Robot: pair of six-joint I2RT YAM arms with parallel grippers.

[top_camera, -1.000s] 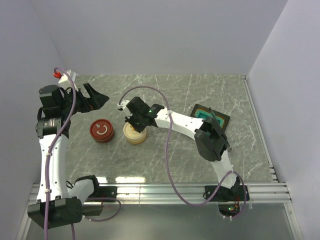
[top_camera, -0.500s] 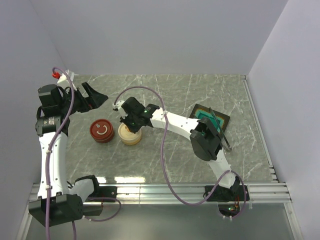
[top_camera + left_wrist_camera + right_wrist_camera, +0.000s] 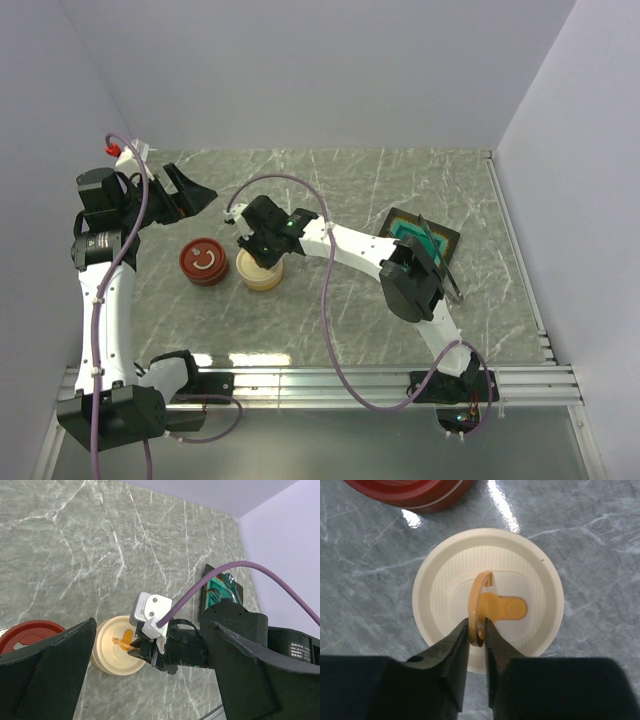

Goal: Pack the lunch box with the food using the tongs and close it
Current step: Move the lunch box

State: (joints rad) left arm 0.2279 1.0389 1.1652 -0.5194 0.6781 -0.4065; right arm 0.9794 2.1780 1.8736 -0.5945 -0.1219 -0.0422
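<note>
A cream round container (image 3: 262, 272) stands on the marble table beside a red round container (image 3: 204, 261) with a smiley lid. The cream lid (image 3: 487, 600) carries an upright orange ring handle (image 3: 476, 597). My right gripper (image 3: 476, 630) hovers over the lid, its jaws a narrow gap apart on either side of the ring, with a sliver of space on one side. From above, the right gripper (image 3: 258, 250) covers part of the lid. My left gripper (image 3: 195, 195) is raised behind the red container, wide open and empty. Thin silver tongs (image 3: 432, 240) lie on a dark tray. The food is out of view.
The dark tray with green inside (image 3: 422, 236) sits at the right, partly behind the right arm's elbow. Walls close the table at the back and both sides. A metal rail (image 3: 320, 380) runs along the near edge.
The right gripper slid the cream container a little to the left, closer to the red one. Its jaws have since loosened from the ring handle. The left arm has not moved.
</note>
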